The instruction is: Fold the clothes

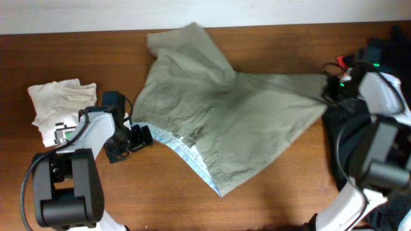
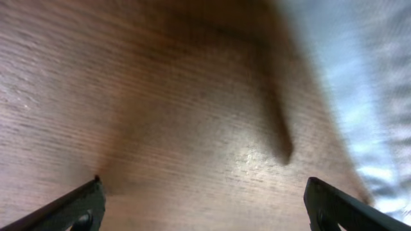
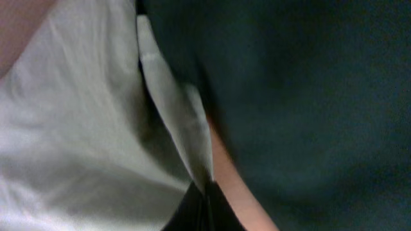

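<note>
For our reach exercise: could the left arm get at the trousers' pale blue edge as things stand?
Probably yes: the open left gripper sits beside the pale blue edge, only bare table between them.

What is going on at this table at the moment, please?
Two robot arms are working on the khaki trousers, which lie spread and unfolded on the wooden table. The right gripper is shut on a fold at their edge, beside a dark garment pile. The left gripper is open over bare wood next to the pale blue lining, holding nothing. A white tee lies aside.
</note>
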